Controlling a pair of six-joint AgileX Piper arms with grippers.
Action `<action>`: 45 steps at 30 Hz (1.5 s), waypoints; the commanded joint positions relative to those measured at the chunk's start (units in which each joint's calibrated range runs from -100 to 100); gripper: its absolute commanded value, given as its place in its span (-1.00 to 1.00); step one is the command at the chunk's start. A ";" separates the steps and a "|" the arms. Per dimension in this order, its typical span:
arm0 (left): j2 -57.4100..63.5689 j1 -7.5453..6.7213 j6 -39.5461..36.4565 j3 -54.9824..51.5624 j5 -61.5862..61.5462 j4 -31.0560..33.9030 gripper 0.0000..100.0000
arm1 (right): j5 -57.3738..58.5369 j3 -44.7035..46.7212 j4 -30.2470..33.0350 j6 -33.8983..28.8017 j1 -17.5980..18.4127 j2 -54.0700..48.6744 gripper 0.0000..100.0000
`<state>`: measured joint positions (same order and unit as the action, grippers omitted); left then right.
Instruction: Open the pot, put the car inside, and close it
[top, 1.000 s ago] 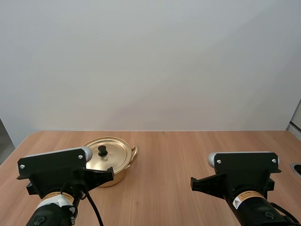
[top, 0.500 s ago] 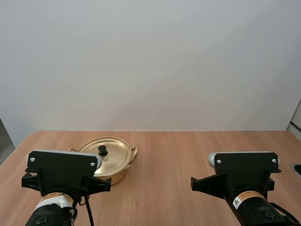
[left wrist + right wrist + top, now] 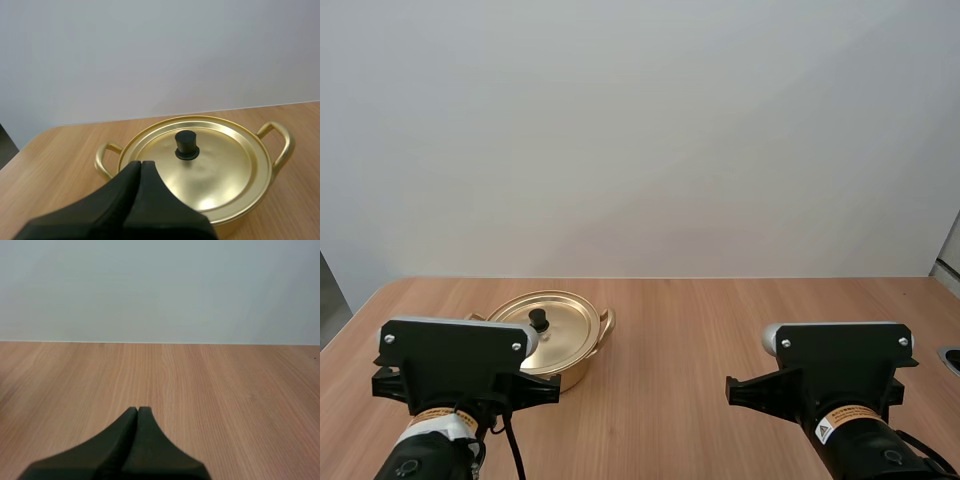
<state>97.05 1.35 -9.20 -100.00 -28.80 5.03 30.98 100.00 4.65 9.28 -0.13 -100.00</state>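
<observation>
A gold pot [image 3: 552, 340] with two loop handles stands on the wooden table at the left, its gold lid [image 3: 200, 165] on and a black knob [image 3: 187, 144] at the lid's centre. My left gripper [image 3: 140, 164] is shut on nothing, its fingers together as one dark wedge just short of the lid's near rim. My right gripper [image 3: 137, 410] is also shut and holds nothing, low over bare table. In the high view the left arm's wrist [image 3: 460, 365] covers the pot's near left side.
The wooden table [image 3: 720, 330] stretches wide to the right of the pot, with bare wood in front of the right arm [image 3: 835, 375]. A plain pale wall stands behind the table's far edge.
My left arm's wrist has levelled out from a tilt and shifted slightly right near the pot. The right arm and the pot have not moved.
</observation>
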 commanded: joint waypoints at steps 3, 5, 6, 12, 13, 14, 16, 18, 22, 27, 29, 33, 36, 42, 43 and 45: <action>0.16 -3.22 -0.20 0.00 0.07 0.04 -1.00 | 0.11 0.00 0.01 0.01 -0.02 0.00 -1.00; 0.16 -3.75 -0.42 0.00 0.07 0.04 -1.00 | 0.11 0.00 0.01 0.01 -0.02 0.00 -1.00; 0.16 -3.73 -0.53 0.00 0.07 0.04 -1.00 | 0.11 0.00 0.01 0.01 -0.02 0.00 -1.00; 0.16 -3.73 -3.84 0.00 1.74 -1.27 -1.00 | 0.11 0.00 0.01 0.01 -0.02 0.00 -1.00; 0.16 -3.73 -5.69 0.00 1.95 -2.35 -1.00 | 0.11 0.00 0.01 0.01 -0.02 0.00 -1.00; 0.16 -3.73 -7.11 0.00 1.95 -3.77 -1.00 | 0.11 0.00 0.01 0.01 -0.02 0.00 -1.00; 0.16 -3.73 -8.56 0.00 0.79 -5.03 -1.00 | 0.11 0.00 0.01 0.01 -0.02 0.00 -1.00; 0.16 -3.73 -8.56 0.00 0.79 -5.03 -1.00 | 0.11 0.00 0.01 0.01 -0.02 0.00 -1.00; 0.16 -3.73 -8.56 0.00 0.79 -5.03 -1.00 | 0.11 0.00 0.01 0.01 -0.02 0.00 -1.00; 0.16 -3.73 -7.84 0.00 0.96 -5.03 -1.00 | 0.11 0.00 0.01 0.01 -0.02 0.00 -1.00; 0.16 -3.73 -6.95 0.00 1.40 -4.01 -1.00 | 0.11 0.00 0.01 0.01 -0.02 0.00 -1.00; 0.16 -3.73 -5.39 0.00 1.94 -2.40 -1.00 | 0.11 0.00 0.01 0.01 -0.02 0.00 -1.00; 0.16 -3.73 -5.39 0.00 1.94 -2.40 -1.00 | 0.11 0.00 0.01 0.01 -0.02 0.00 -1.00; 0.16 -3.73 -5.40 0.00 2.81 -2.40 -1.00 | 0.11 0.00 0.01 0.01 -0.02 0.00 -1.00; 0.16 -3.73 -5.40 0.00 2.81 -2.40 -1.00 | 0.11 0.00 0.01 0.01 -0.02 0.00 -1.00; 0.16 -3.73 -5.40 0.00 2.81 -2.40 -1.00 | 0.11 0.00 0.01 0.01 -0.02 0.00 -1.00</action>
<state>97.20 -2.38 -14.59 -100.00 -26.02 2.70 30.98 100.00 4.65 9.28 -0.13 -100.00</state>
